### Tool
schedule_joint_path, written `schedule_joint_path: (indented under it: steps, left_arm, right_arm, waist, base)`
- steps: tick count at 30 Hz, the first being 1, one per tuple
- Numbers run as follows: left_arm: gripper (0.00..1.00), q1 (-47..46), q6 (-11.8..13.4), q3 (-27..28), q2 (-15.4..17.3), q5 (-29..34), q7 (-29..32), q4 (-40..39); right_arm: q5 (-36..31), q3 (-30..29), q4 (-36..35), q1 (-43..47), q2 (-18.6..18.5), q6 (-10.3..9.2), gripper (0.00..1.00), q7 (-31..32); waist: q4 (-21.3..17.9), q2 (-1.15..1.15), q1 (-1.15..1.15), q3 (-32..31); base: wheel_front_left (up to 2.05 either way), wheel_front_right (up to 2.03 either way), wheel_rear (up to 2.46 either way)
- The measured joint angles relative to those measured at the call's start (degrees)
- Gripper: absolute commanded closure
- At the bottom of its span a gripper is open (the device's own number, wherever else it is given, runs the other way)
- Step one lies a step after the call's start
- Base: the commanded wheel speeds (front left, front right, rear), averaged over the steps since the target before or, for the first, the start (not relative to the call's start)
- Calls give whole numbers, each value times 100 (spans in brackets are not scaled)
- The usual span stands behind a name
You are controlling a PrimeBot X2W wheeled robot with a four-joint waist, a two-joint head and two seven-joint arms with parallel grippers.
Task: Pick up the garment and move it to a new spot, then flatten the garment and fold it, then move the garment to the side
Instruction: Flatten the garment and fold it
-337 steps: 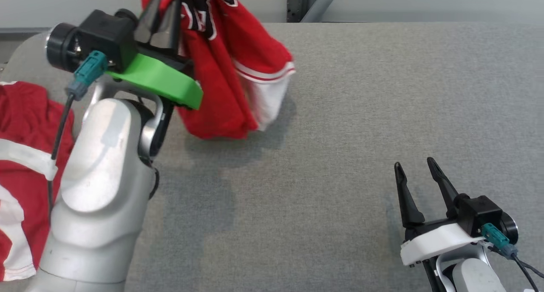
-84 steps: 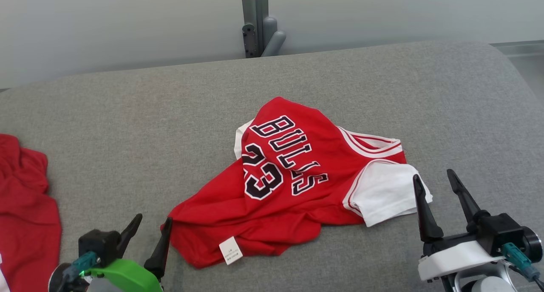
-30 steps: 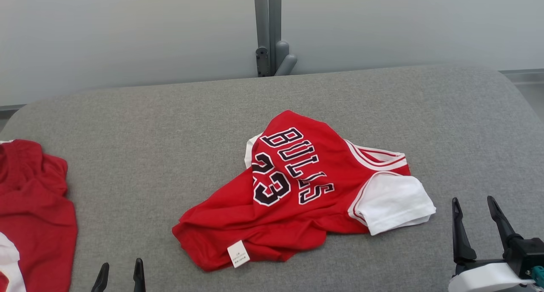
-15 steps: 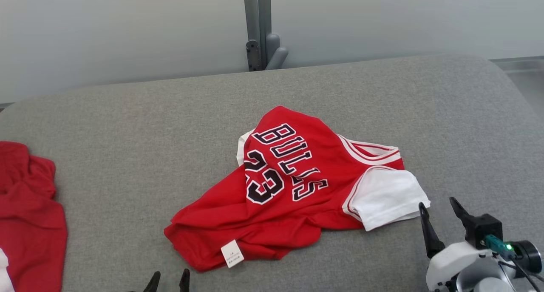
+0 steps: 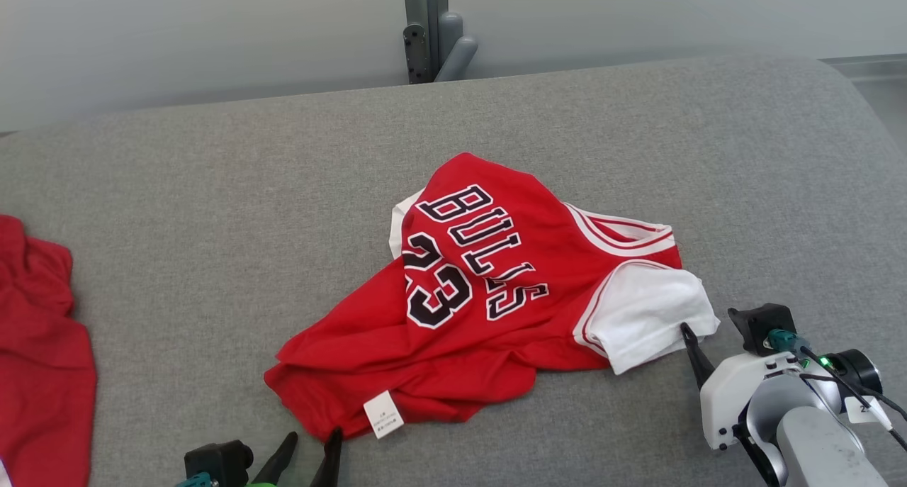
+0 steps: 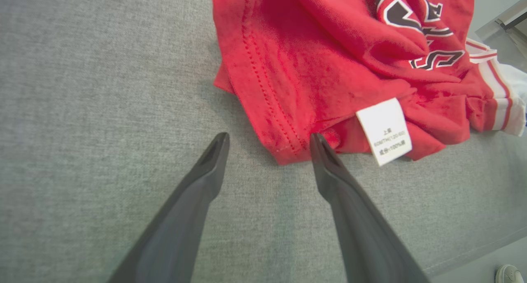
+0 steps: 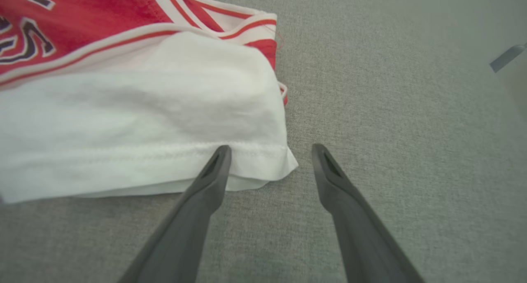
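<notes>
Jaws wide, both sides, empty. Jersey (image 5: pixel 489 288) crumpled, middle of bench (image 5: pixel 212 210). Left jaws straddle red hem corner (image 6: pixel 280 147), right jaws at white sleeve (image 7: pixel 164 110) edge. Soft, light, floppy: I'd pinch hems, expect sag.

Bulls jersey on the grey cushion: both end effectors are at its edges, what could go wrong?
The left end effector stands open at the bunched hem corner of the jersey, beside the care label: it may pinch several layers. The right end effector straddles the white sleeve at its corner and may lift only that sleeve.
</notes>
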Motion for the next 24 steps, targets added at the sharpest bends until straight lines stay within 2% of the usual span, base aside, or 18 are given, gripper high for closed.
schedule_joint_path:
  steps: [10,11,12,13,14,16,17,19,20,24]
  left_arm:
    - [0,-93,-1,-205,21,-246,216,-86]
    - [16,-121,-1,-219,21,-267,216,-89]
    - [38,-138,-1,-236,21,-289,218,-89]
    - [49,-146,-1,-259,26,-291,219,-87]
    - [53,-153,-1,-274,32,-297,226,-82]
    - [69,-177,-1,-308,44,-308,232,-67]
    - [73,-192,-1,-320,51,-312,231,-56]
    - [93,-211,-1,-348,59,-336,224,-27]
    - [100,-222,-1,-377,65,-343,223,-5]
    - [100,-269,-1,-477,93,-380,180,52]
  right_arm:
    - [159,294,689,-397,1,0,0,-57]
    - [185,315,735,-430,1,0,0,-71]
    - [193,338,784,-455,2,0,0,-90]
    - [212,364,836,-486,4,0,0,-111]
    - [229,389,881,-522,3,0,0,-115]
    - [245,433,971,-572,1,0,0,-149]
    - [259,455,1013,-597,0,0,0,-165]
    - [290,499,1096,-657,-5,0,0,-191]
    - [296,526,1140,-674,-8,0,0,-205]
    - [414,724,1281,-771,-26,-1,0,-265]
  waist:
    - [-26,0,0,157]
    - [-24,0,0,165]
    - [-22,0,0,172]
    - [-24,0,0,175]
    - [-28,0,0,179]
    - [-34,0,0,186]
    - [-37,0,0,189]
    - [-42,0,0,193]
    - [-43,0,0,194]
    - [-45,0,0,195]
  base:
    - [0,0,0]
    - [0,0,0]
    - [0,0,0]
    - [0,0,0]
    - [0,0,0]
    - [0,0,0]
    - [0,0,0]
    - [0,0,0]
    - [0,0,0]
    - [0,0,0]
